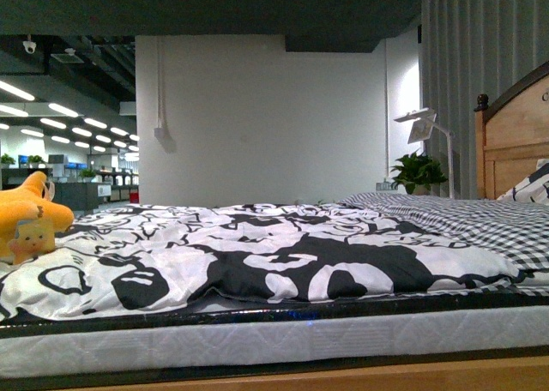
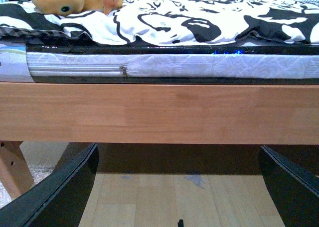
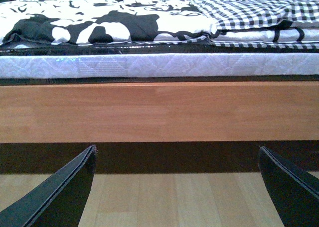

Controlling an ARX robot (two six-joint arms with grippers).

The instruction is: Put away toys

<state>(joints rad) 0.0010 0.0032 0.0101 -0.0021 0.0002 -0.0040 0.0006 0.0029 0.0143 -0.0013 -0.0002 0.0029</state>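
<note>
The plush toy is being shown lying on the black-and-white duvet at the far left of the bed, close to the near edge and well apart from both arms, neither of which is being caught in the front view. Both wrists are being held low, below the mattress and facing the wooden side rail, so a reach made straight upward is likely being risked against the rail or the mattress edge. Once the left arm is being brought over the bed, a fold of duvet may be pinched together with the toy and dragged along. Because the body is soft and rounded, a shallow grip on an ear or on the small card tag may be lost during lifting, and the toy may be dropped to the floor. The left jaws are being held spread wide, with nothing between them and nothing being touched. The right jaws are being held equally wide and empty.
</note>
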